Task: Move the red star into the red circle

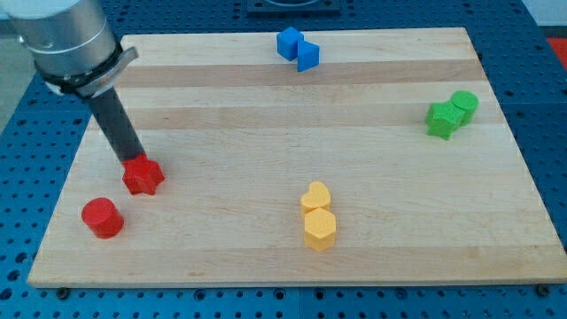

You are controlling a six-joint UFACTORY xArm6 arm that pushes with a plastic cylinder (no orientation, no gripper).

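The red star (143,176) lies on the wooden board at the view's lower left. The red circle (102,217), a short red cylinder, sits just below and to the left of it, a small gap between them. My tip (133,160) comes down from the view's upper left and touches the star's upper left edge, on the side away from neither block's gap: the star lies between the tip's lower right and the circle is to the lower left.
Two blue blocks (297,49) sit at the top centre. Two green blocks (450,113) sit at the right. Two yellow blocks (317,215) sit at the bottom centre. The board's (266,106) left edge is close to the red blocks.
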